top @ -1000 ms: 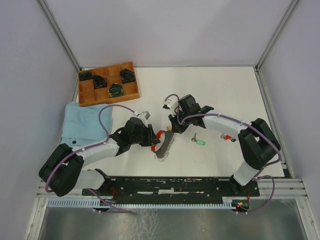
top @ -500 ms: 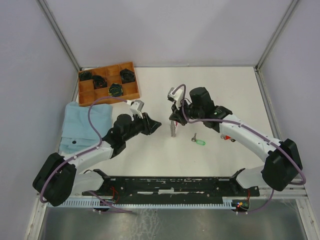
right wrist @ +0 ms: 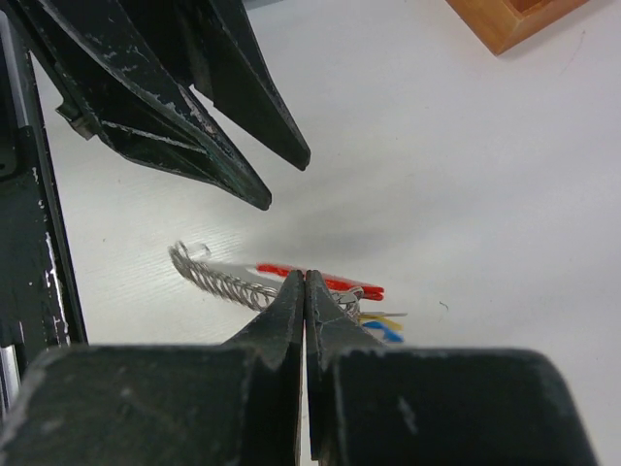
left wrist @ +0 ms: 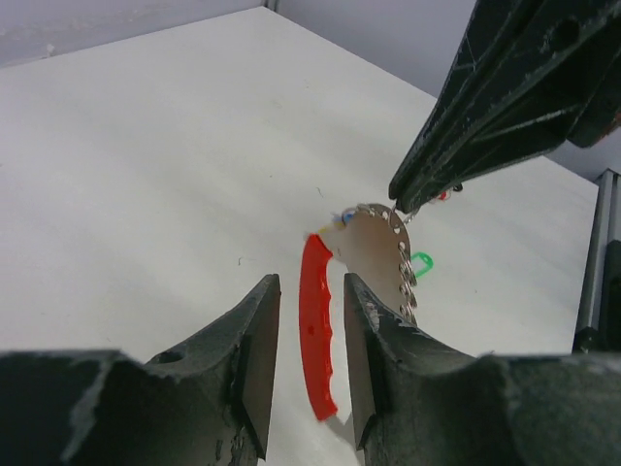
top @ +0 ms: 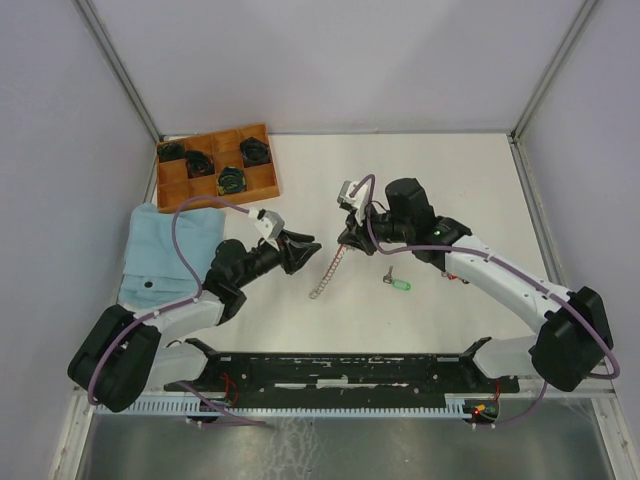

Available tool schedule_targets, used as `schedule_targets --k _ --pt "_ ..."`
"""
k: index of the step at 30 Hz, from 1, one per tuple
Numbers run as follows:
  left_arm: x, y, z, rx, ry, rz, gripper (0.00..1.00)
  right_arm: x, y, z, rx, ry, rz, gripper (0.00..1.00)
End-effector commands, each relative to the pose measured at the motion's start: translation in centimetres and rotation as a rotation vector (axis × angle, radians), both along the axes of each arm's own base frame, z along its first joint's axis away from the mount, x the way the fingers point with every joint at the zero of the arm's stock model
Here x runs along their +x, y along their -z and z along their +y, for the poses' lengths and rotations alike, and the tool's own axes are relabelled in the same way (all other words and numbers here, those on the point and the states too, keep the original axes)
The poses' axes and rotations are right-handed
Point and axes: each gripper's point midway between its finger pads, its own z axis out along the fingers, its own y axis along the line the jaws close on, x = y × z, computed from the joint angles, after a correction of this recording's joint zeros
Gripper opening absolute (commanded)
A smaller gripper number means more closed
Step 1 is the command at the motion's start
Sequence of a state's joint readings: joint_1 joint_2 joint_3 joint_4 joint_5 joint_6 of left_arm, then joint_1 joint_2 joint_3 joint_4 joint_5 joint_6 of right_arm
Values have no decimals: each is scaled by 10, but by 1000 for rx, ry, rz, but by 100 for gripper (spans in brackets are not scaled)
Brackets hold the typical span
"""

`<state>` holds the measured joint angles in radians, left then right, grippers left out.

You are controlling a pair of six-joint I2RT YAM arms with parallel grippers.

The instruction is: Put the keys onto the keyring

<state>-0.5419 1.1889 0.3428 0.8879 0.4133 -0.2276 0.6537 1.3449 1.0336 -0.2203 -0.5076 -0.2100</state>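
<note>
The keyring [top: 335,258] hangs between the two arms, its red loop strap [left wrist: 315,330] and silver chain [left wrist: 403,272] trailing down to the white table. My right gripper [top: 345,243] is shut on the top of the keyring [right wrist: 320,282], where blue and yellow key heads [right wrist: 383,333] show behind the tips. My left gripper [left wrist: 310,286] stands open with the red strap beyond its tips and nothing between its jaws. A green-headed key [top: 400,285] lies loose on the table just right of the chain. A red-headed key [top: 455,275] peeks out beside the right arm.
A wooden tray [top: 170,185] with dark round coils sits at the back left. A light blue cloth [top: 165,250] lies under the left arm. A black rail [top: 350,370] runs along the near edge.
Both arms moved toward the back with the keyring. The left jaws have widened off the red strap, and the chain now trails out toward the front left.
</note>
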Motion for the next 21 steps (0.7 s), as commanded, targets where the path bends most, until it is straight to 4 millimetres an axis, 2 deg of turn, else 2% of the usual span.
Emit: schedule_targets --k 1,10,15,21 --pt "-7 -29 -5 20 94 -252 40 -2 -37 6 90 -57 -133 1" --pt "-24 -33 -24 22 272 -323 39 -9 -31 15 79 -188 -182 1" --pt "-22 -34 -25 21 268 -339 39 -14 -30 21 95 -249 -194 1" --pt "-32 -32 -32 17 343 -365 38 -17 -30 24 112 -275 -185 1"
